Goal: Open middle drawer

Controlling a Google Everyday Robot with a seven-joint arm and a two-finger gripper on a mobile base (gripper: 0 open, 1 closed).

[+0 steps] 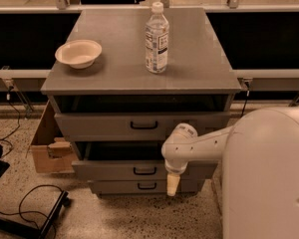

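Middle drawer [109, 170]: second front down. It stands forward of the cabinet [65, 108] with a dark gap above, so I judge it partly open.

My tool [173, 184] hangs tip-down just right of the drawer's black loop handle [145, 171], across the front's lower edge and off the handle. I cannot tell whether it is apart or together. Being off the handle, it probably applies no pull.

The bottle [156, 39] and bowl [78, 53] stand on the tabletop [199, 63]. A sharp tug might rock the bottle.

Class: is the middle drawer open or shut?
Partly open: the middle drawer front juts beyond the bottom drawer; the gripper hangs beside its handle.
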